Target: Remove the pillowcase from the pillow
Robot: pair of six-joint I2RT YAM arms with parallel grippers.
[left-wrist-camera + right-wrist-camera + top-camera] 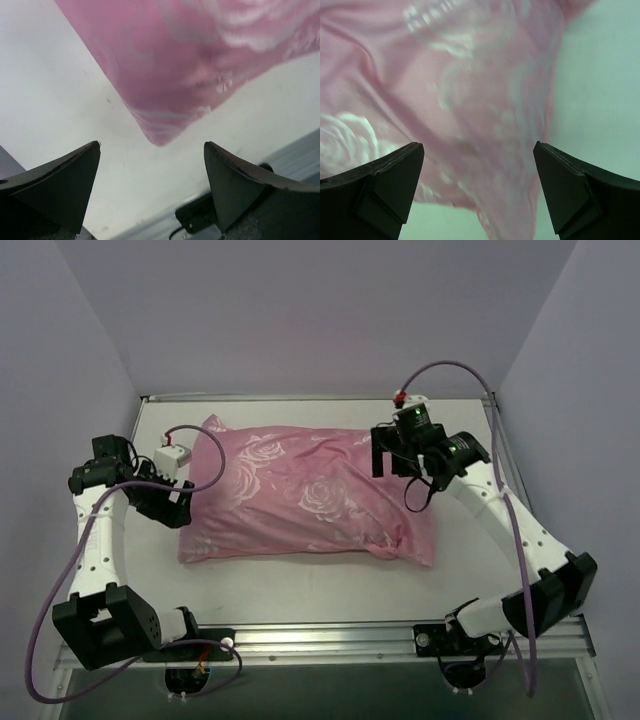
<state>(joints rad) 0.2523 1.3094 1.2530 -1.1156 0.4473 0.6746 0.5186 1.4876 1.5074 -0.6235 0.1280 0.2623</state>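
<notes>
The pink pillowcase with a pale rose print lies stuffed and flat across the middle of the white table. The pillow is hidden inside it; no white shows. My left gripper is open and empty at the pillowcase's left end. In the left wrist view the gripper is just short of a pink corner. My right gripper is open and empty, hovering over the pillowcase's far right part. In the right wrist view the gripper is above rumpled print fabric near its edge.
Pale walls close in the table on the left, back and right. A metal rail runs along the near edge between the arm bases. Bare table shows around the pillowcase.
</notes>
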